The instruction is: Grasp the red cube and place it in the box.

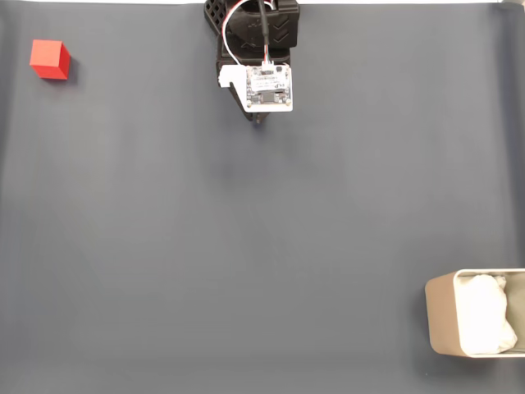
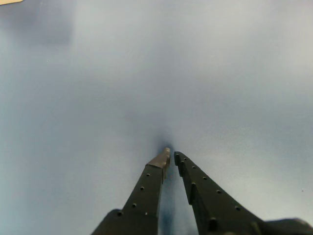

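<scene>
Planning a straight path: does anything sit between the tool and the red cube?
No; in the fixed view only bare grey mat separates the tool from the red cube.

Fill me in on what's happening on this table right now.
A single robot arm sits at the top middle of the fixed view, and nothing has been picked up yet. Its gripper is shut and empty, tips close over the bare grey mat in the wrist view. The red cube rests untouched in the top left corner of the fixed view. The box, beige with white lining inside, stands at the bottom right edge, far from the cube.
</scene>
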Tool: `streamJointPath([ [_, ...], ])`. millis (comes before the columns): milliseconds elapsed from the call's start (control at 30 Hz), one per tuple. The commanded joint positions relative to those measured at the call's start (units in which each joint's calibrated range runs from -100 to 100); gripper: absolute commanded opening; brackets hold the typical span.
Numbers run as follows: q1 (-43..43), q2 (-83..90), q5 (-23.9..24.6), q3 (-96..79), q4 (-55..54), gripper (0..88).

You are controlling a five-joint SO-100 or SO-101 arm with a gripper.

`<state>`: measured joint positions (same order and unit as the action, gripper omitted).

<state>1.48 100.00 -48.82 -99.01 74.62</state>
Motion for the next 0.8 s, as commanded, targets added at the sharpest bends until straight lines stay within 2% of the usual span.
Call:
streamJointPath([
  [0,-2.1,0.0,2.2,-0.9,0.8,0.1],
  [767,-2.1,0.0,1.8,-0.9,0.9,0.0],
])
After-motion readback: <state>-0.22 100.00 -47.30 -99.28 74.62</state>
